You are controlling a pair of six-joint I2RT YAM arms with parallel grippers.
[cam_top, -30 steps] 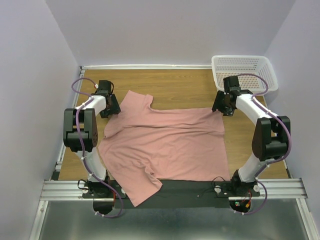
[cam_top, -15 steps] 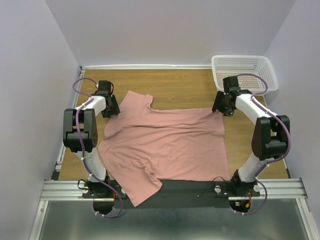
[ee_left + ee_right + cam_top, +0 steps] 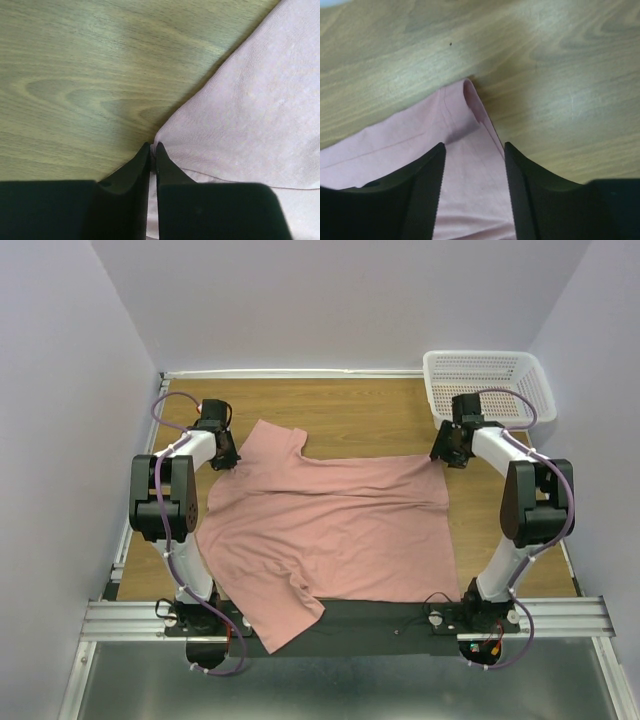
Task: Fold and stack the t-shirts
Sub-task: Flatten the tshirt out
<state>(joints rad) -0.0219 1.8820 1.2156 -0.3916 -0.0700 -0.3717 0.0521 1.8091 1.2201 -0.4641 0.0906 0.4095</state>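
Observation:
A dusty pink t-shirt (image 3: pixel 330 530) lies spread flat on the wooden table, one sleeve hanging over the near edge. My left gripper (image 3: pixel 228 455) sits at its far-left sleeve edge. In the left wrist view the left gripper (image 3: pixel 153 146) is shut, with a thin fold of the t-shirt (image 3: pixel 260 110) pinched between the fingers. My right gripper (image 3: pixel 445 455) is at the shirt's far-right corner. In the right wrist view the right gripper (image 3: pixel 474 147) is open and straddles that corner of the t-shirt (image 3: pixel 395 145), whose tip (image 3: pixel 470 92) curls up just ahead.
A white mesh basket (image 3: pixel 530 390) stands at the far right corner, just behind the right arm. Bare wooden table (image 3: pixel 370 410) shows beyond the shirt. Walls close in on the left, right and back sides.
The left jaws have closed onto the shirt's edge. The right jaws have narrowed a little around the corner. Both arms have shifted slightly; the shirt lies as before.

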